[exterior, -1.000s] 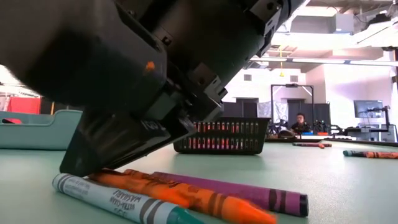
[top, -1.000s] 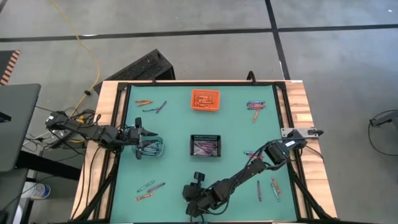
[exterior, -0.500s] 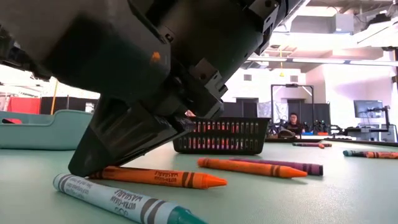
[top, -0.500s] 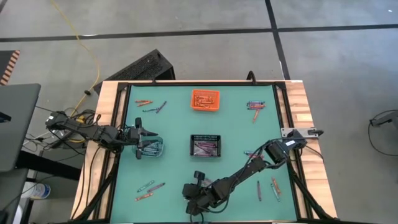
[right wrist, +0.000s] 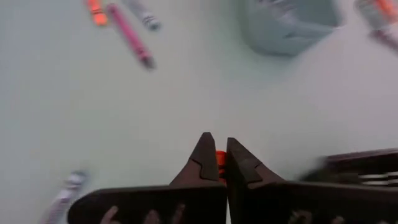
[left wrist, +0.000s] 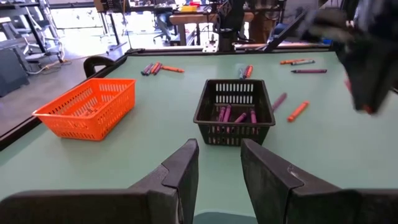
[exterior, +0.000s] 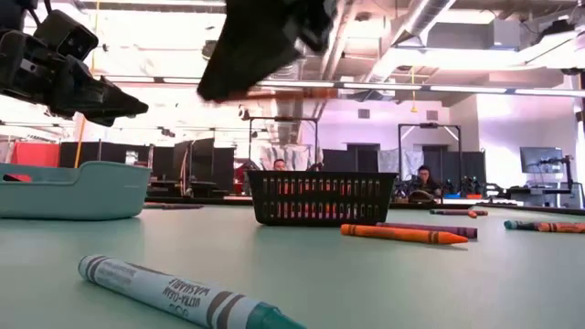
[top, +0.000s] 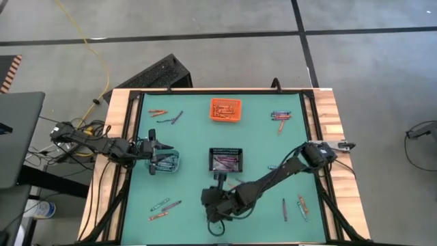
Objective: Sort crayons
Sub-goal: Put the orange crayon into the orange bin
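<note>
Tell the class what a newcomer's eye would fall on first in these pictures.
Probably the right gripper, raised above the green table near its front edge, shut on an orange paper-wrapped crayon. Next, the black mesh bin at the table's centre holds purple crayons, with the bright orange mesh bin behind it. At the left edge, the left gripper hangs open over the pale blue plastic bin.

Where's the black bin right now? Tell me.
In the high view the black bin sits near the table's middle, below the orange bin and right of the clear bin, with the right gripper just below it.
</note>
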